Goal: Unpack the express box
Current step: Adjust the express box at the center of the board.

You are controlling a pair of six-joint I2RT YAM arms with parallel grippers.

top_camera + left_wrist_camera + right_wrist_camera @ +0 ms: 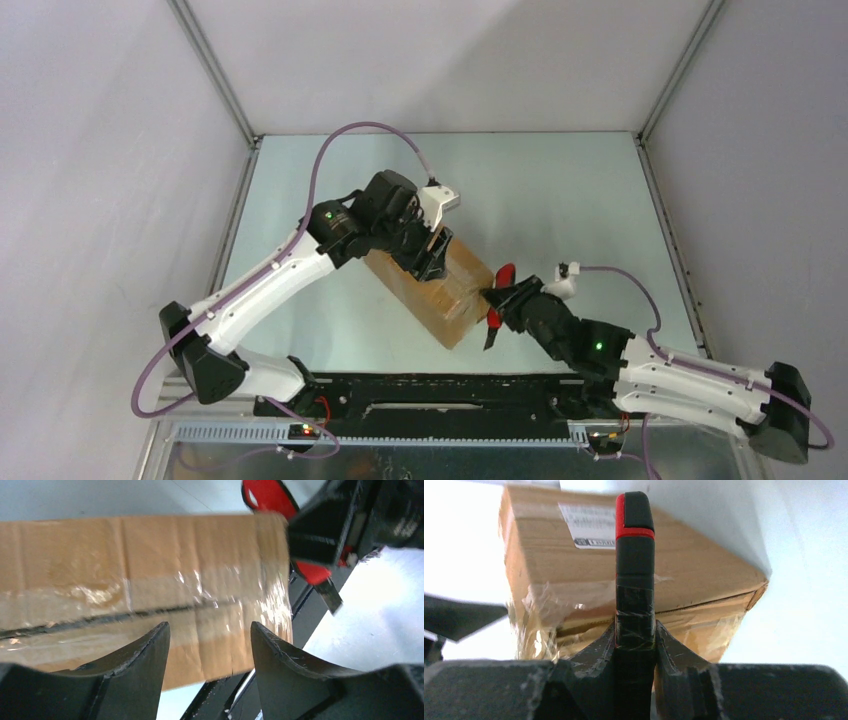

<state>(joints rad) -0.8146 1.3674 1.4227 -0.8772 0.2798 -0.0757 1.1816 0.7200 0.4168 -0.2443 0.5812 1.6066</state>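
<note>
The express box (447,292) is a brown carton lying slantwise mid-table, with clear tape over its flap seam (125,611), which shows as a dark line. My left gripper (428,256) hangs over the box's far half, its open fingers (209,626) close above the taped top; contact cannot be told. My right gripper (503,300) is shut on a black and red utility knife (635,555), held roughly level against the box's near end (704,575), blade (330,595) pointing to the table's near edge. A white label (586,527) sits on the box face beyond the knife.
The pale green table (560,200) is walled in by white panels on three sides. A black base rail (430,385) runs along the near edge, just below the box's near corner. Purple cables loop over both arms.
</note>
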